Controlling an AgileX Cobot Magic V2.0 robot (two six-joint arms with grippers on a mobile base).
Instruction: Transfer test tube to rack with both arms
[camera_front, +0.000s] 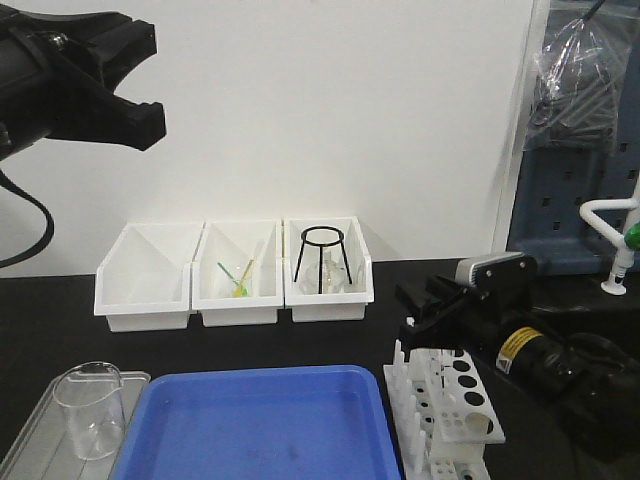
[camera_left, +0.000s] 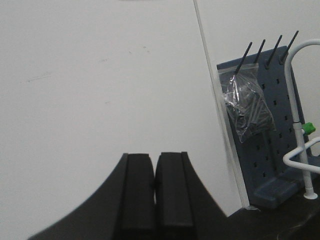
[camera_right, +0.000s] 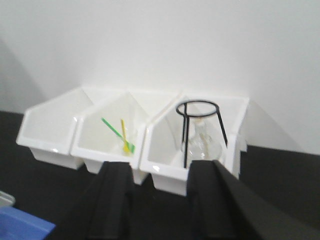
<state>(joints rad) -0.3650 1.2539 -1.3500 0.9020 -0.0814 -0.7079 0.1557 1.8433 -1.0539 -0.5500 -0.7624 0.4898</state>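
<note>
The white rack (camera_front: 452, 402) stands on the black table at the front right, with its pegs along the left side. My right gripper (camera_front: 414, 314) hovers just over the rack's far end. In the right wrist view the right gripper (camera_right: 162, 172) is open, with nothing between its fingers (camera_right: 118, 192), and it faces the white bins. My left gripper (camera_front: 142, 120) is raised high at the top left. In the left wrist view the left gripper (camera_left: 155, 167) is shut and empty, pointing at the white wall. The test tube is out of view.
A blue tray (camera_front: 255, 420) lies at the front centre, with a clear beaker (camera_front: 90, 408) on a grey tray to its left. Three white bins (camera_front: 238, 272) line the back wall; the right one holds a black wire stand (camera_right: 200, 130). A blue pegboard (camera_left: 270, 125) stands far right.
</note>
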